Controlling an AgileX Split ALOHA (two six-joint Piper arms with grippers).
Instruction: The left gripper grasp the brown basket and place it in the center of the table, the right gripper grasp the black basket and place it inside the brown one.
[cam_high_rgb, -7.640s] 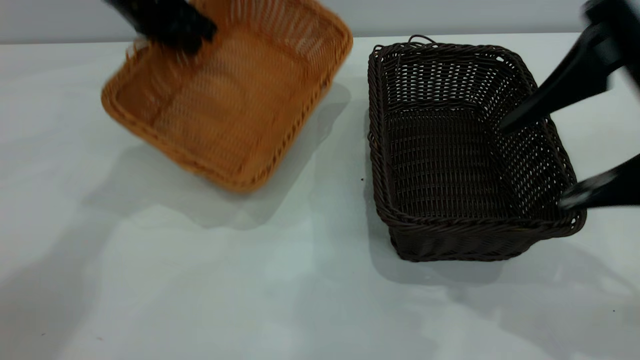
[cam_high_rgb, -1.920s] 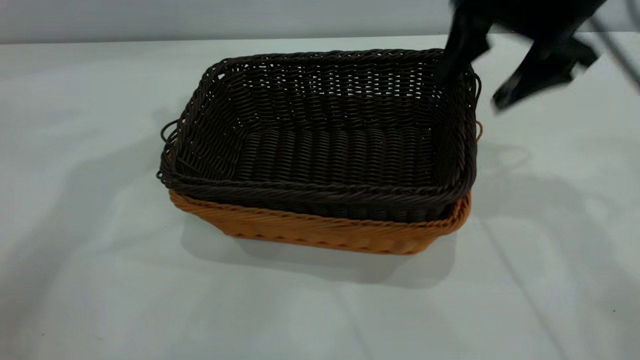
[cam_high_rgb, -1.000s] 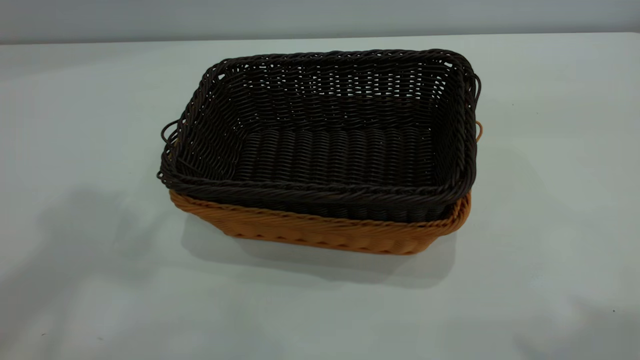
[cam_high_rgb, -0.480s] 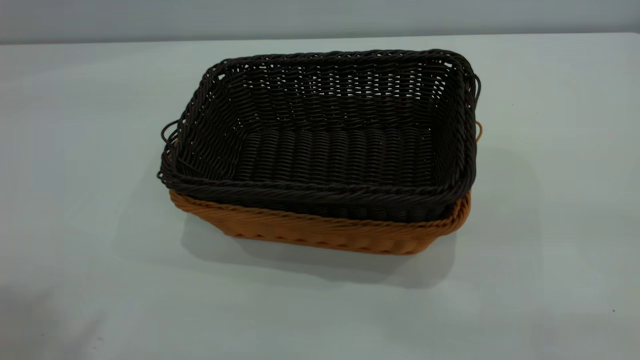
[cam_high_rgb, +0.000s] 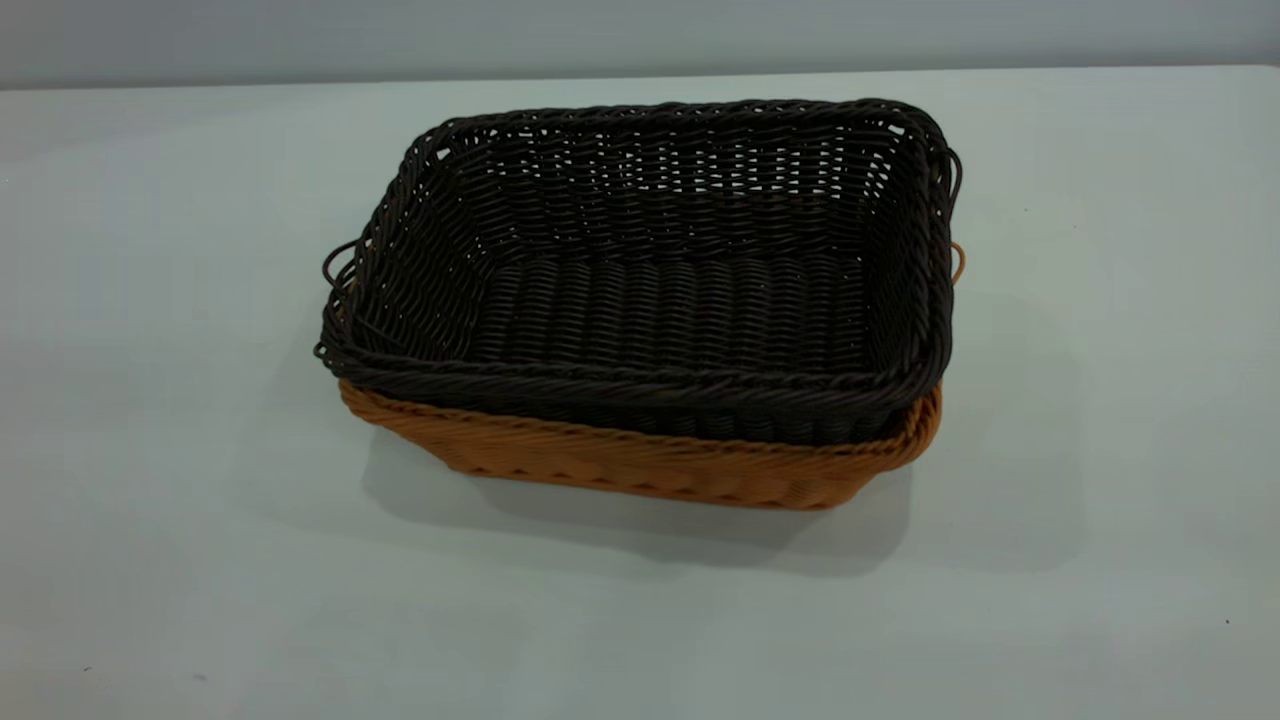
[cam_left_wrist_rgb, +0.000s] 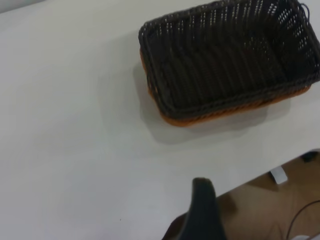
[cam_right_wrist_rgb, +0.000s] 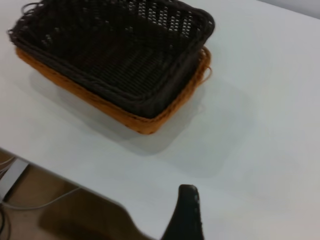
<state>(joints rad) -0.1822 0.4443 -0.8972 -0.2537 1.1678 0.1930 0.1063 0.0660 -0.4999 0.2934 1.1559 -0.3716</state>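
The black basket (cam_high_rgb: 660, 270) sits nested inside the brown basket (cam_high_rgb: 640, 465) near the middle of the white table (cam_high_rgb: 180, 300). Only the brown basket's rim and lower wall show around it. The nested pair also shows in the left wrist view (cam_left_wrist_rgb: 230, 55) and the right wrist view (cam_right_wrist_rgb: 115, 55). Neither gripper is in the exterior view. My left gripper (cam_left_wrist_rgb: 200, 215) hangs back near the table's edge, far from the baskets, with one dark finger showing and nothing against it. My right gripper (cam_right_wrist_rgb: 184, 215) is the same, back over the table's edge.
The table's edge (cam_left_wrist_rgb: 260, 170) and the wooden floor (cam_left_wrist_rgb: 270, 210) below it show in the left wrist view. A cable (cam_right_wrist_rgb: 45, 200) lies on the floor in the right wrist view. A grey wall runs behind the table.
The right gripper let go of the black basket's right end and drew out of the exterior view. The nested baskets have not moved in the last second; only shadows on the table faded.
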